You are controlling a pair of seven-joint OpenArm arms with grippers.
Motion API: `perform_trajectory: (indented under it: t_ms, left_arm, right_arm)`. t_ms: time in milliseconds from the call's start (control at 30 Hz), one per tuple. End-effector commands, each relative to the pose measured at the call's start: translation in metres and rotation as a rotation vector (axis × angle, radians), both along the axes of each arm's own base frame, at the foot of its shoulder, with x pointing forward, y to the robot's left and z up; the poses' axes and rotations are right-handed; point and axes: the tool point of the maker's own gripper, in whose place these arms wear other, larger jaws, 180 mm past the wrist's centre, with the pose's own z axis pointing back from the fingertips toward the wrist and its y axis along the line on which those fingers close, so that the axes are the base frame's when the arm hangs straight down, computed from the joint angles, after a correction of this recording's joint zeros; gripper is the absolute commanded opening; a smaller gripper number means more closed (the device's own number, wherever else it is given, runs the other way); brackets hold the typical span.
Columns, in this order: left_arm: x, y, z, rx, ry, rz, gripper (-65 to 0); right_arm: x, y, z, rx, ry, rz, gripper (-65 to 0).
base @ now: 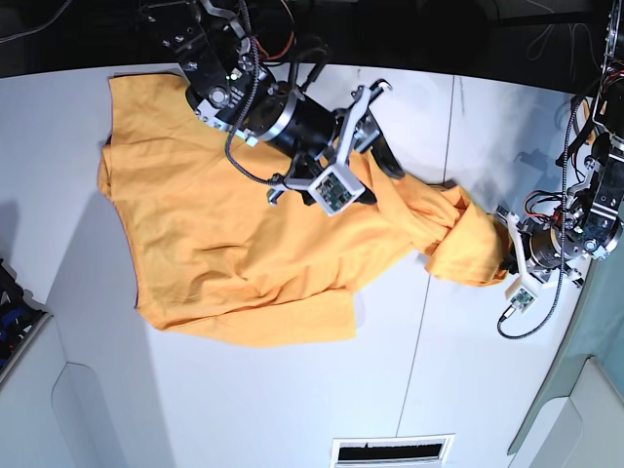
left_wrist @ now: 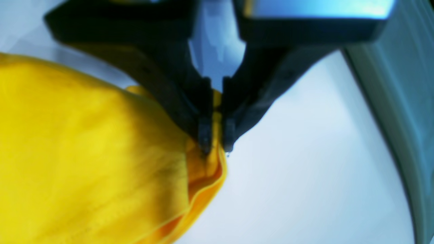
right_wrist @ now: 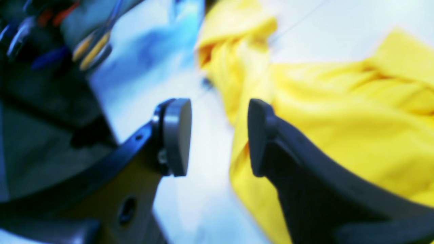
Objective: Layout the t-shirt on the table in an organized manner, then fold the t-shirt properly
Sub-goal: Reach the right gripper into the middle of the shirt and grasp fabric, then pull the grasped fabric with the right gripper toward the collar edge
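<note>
The t-shirt point(base: 244, 244) is spread rumpled across the tabletop point(base: 195, 409), its long axis running left to right. Its bunched right end is clamped in the left pincer point(left_wrist: 217, 144). The right pincer point(right_wrist: 218, 135) is held apart and empty above the shirt's middle, fabric lying just to its right, so it is judged nearer the loose bulk.

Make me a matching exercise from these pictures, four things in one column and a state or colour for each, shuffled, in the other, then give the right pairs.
Column one:
1. left gripper
2. right gripper
3. t-shirt
4. table

Column two:
A. white, with a thin dark seam
B. open, holding nothing
C. orange-yellow, spread out crumpled
D. shut on a bunched edge of cloth

Pairs: 1-D, 2-B, 3-C, 4-A
</note>
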Motion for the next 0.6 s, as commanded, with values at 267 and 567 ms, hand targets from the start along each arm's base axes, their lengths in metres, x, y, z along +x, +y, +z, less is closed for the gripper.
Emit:
perform_trajectory:
  t_ms: [267, 567]
  left_arm:
    - [0.012, 0.005, 0.018, -0.006, -0.047, 0.001, -65.0]
    - [0.01, -0.001, 0.016, -0.043, -0.034, -0.011, -65.0]
  right_arm:
    - [0.06, 0.029, -0.047, 0.008, 0.122, -0.067, -38.1]
    - [0.048, 0.059, -0.074, 0.047, 0.18, 0.063, -47.8]
